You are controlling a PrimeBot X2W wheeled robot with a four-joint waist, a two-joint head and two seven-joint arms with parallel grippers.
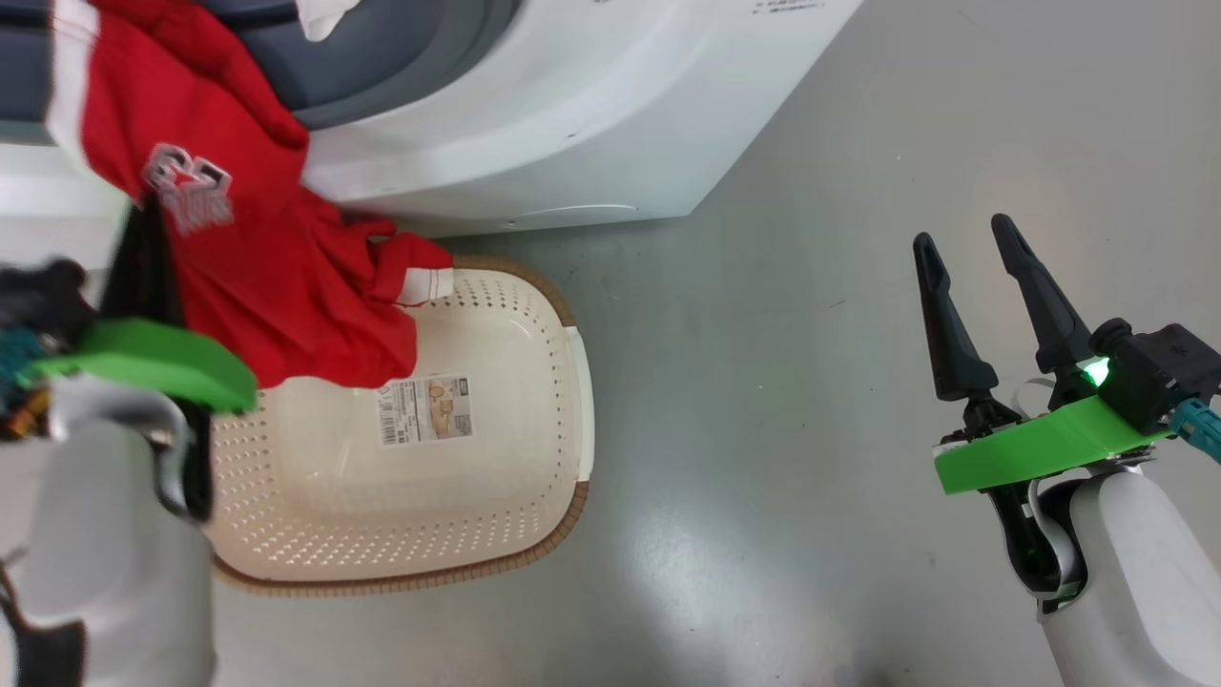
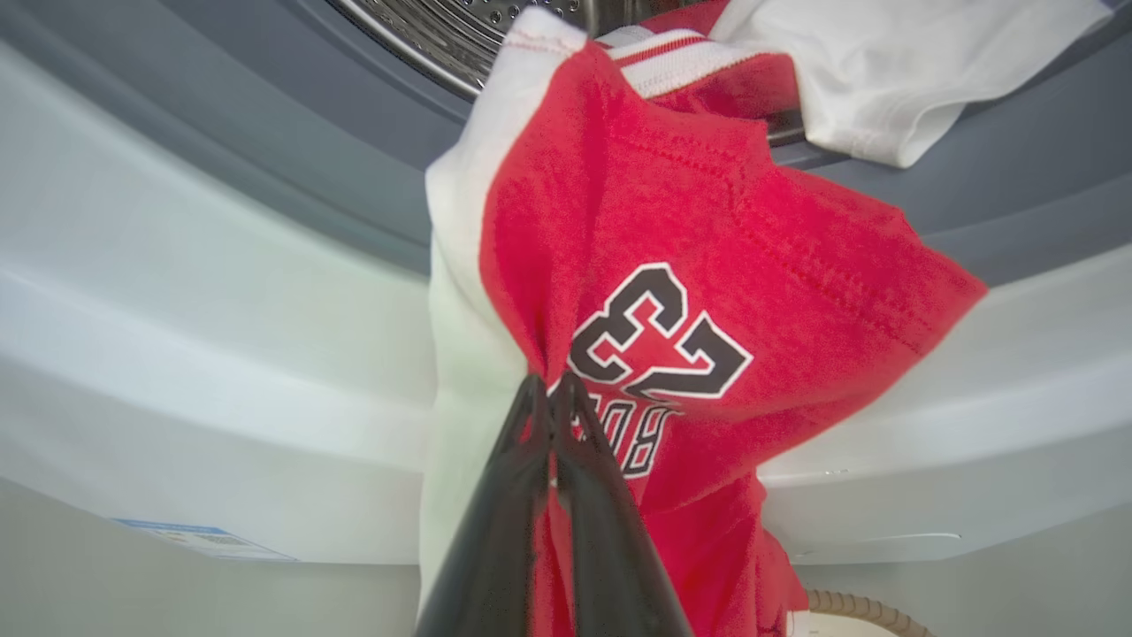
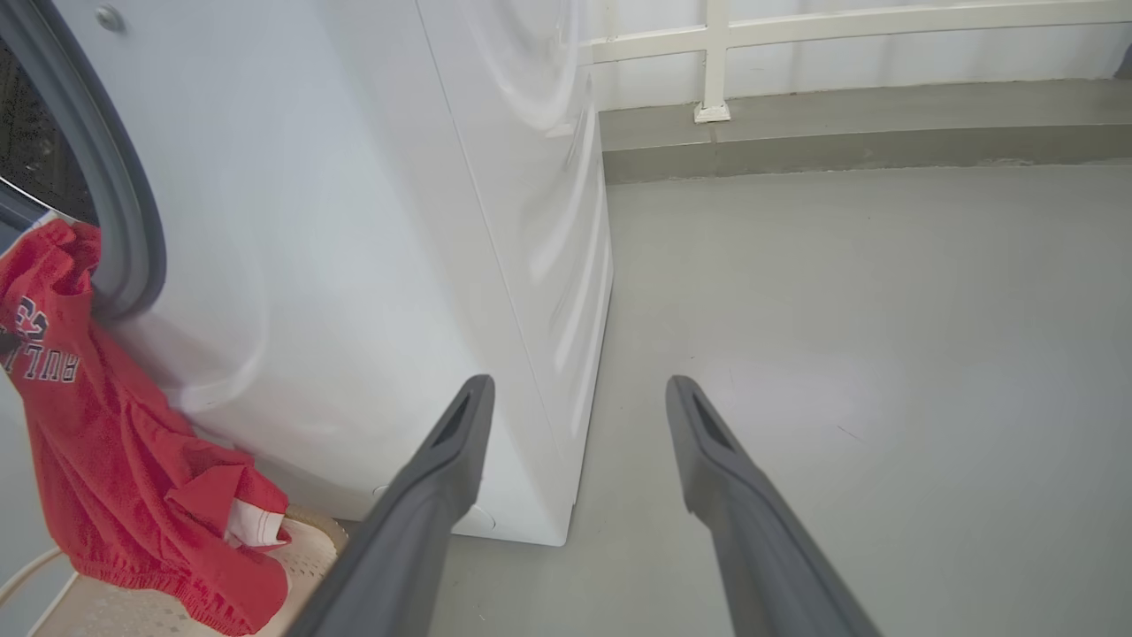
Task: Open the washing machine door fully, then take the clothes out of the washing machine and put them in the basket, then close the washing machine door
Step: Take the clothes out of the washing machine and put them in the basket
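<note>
Head camera down over basket (image 1: 496, 329); wrist cameras low beside washing machine (image 3: 354, 265); clothes (image 1: 277, 277) in all.

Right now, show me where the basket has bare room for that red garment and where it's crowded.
Free: the bottom of the basket from the sticker to its near rim, and the floor between the basket and the right fingers. Crowded: the basket's far left corner, where the red garment hangs over it.

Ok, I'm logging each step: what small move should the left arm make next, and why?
Probably draw the left gripper back and down toward the basket: it is shut on the red garment, whose top hangs from the washing machine opening.
</note>
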